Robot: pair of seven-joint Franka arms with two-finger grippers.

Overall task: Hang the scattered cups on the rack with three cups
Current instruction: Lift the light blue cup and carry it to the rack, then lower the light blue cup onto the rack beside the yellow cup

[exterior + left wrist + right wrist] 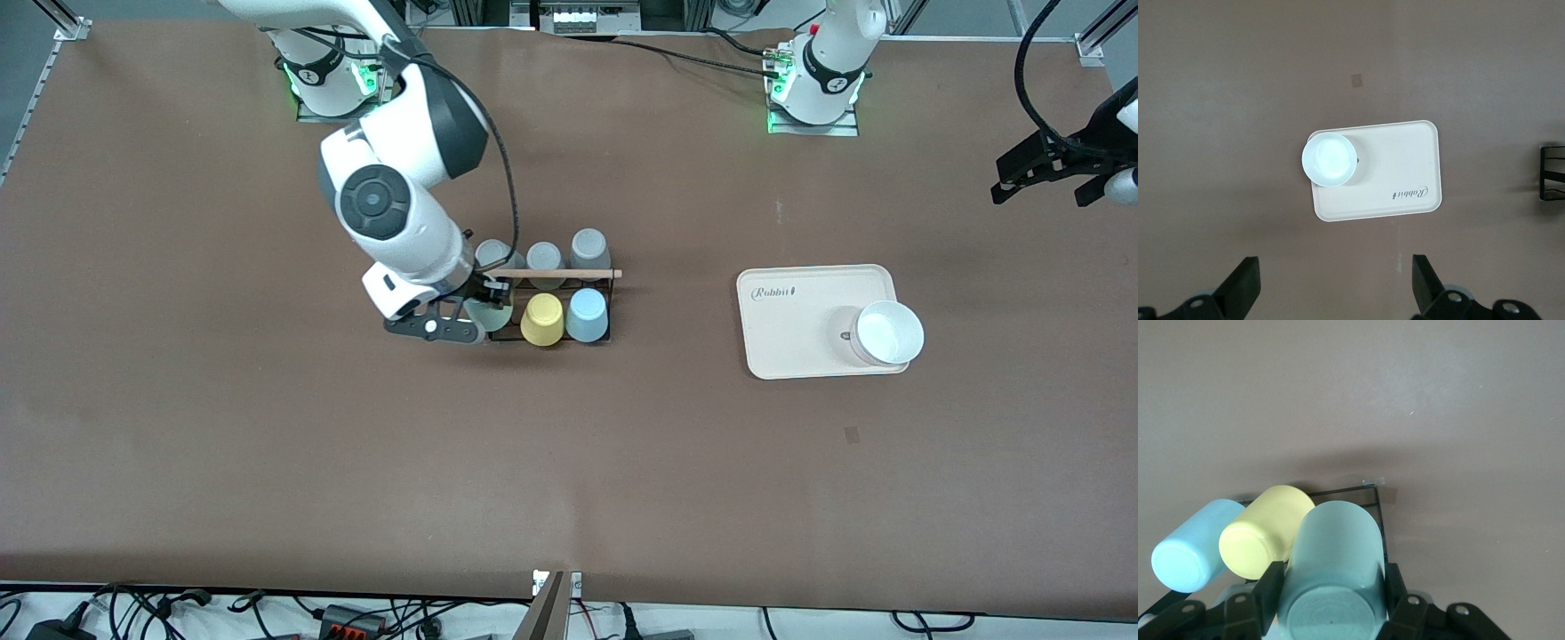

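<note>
On the rack [551,307], in its row nearer the front camera, the light blue cup [588,315] and a yellow cup [542,319] sit upside down, and beside the yellow one the right gripper [480,302] has its jaws clenched on the mint green cup [1333,577] at the rack's end toward the right arm. Three grey cups [544,256] fill the farther row. The left gripper [1335,287] waits over bare counter [267,462] with jaws released, a cream tray [800,347] and white cup [887,332] below it.

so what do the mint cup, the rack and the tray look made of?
Mint cup: matte, opaque, even pastel colour, likely plastic, maybe glazed ceramic. Rack: thin black wire, probably coated metal, with a pale rod on top that looks like wood. Tray: smooth cream surface, rounded corners, printed logo; probably plastic or melamine.
</note>
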